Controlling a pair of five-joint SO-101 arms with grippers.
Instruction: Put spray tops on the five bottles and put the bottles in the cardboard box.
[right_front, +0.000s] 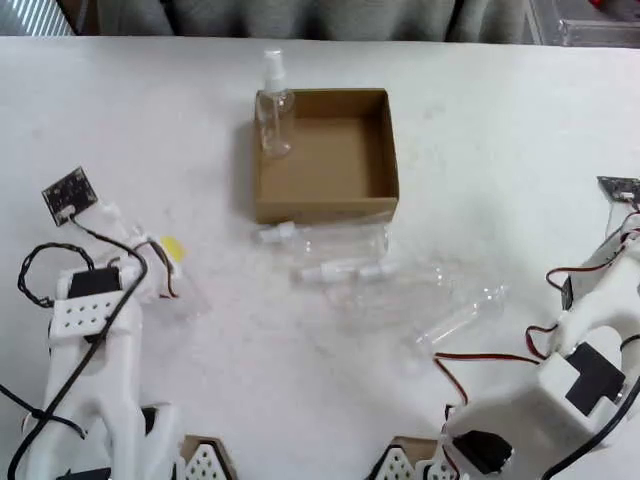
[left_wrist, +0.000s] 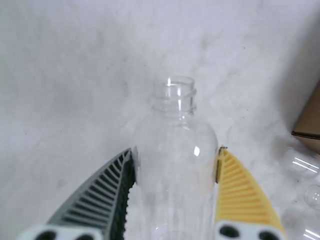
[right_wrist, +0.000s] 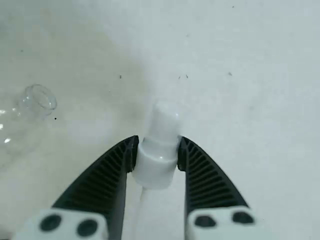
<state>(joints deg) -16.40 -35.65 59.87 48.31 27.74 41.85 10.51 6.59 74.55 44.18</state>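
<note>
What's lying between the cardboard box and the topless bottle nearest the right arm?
Clear bottles with white spray tops, lying on the table, in the high view.

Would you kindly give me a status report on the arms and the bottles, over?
Left gripper shut on uncapped bottle. Right gripper shut on spray top. One topped bottle standing in cardboard box. Loose bottles lying in front of box.

We've got one bottle (right_front: 273, 105) in the box (right_front: 382, 150), back-left corner. Loose bottles (right_front: 345, 242) lie on the table (right_front: 490, 130) just in front.
</note>
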